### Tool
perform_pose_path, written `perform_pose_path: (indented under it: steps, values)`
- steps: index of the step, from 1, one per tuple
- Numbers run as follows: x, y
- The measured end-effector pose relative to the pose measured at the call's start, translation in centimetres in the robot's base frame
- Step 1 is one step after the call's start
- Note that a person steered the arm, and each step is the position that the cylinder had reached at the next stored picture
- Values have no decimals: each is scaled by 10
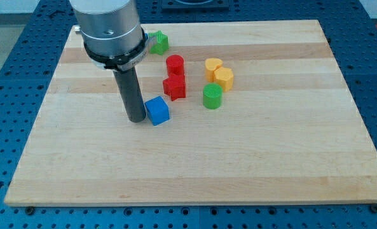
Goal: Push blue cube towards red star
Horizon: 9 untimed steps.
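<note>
The blue cube (pixel 157 110) sits near the middle of the wooden board (pixel 194 159). My tip (pixel 137 119) stands right against the cube's left side, touching or nearly touching it. The red star (pixel 174 87) lies just above and to the right of the cube, a short gap away. A red cylinder (pixel 175 65) stands directly above the star, close to it.
A green cylinder (pixel 212 96) stands right of the red star. A yellow heart-like block (pixel 213 66) and a yellow hexagon-like block (pixel 224 78) sit above it. A green star-like block (pixel 159 42) lies near the board's top, beside the arm's grey body (pixel 109 28).
</note>
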<state>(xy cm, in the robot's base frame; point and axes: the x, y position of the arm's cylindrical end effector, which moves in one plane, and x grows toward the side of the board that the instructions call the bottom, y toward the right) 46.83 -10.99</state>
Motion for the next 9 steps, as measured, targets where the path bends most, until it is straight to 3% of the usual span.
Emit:
perform_pose_path:
  steps: [7,9]
  values:
    - [-10,47]
    - [28,16]
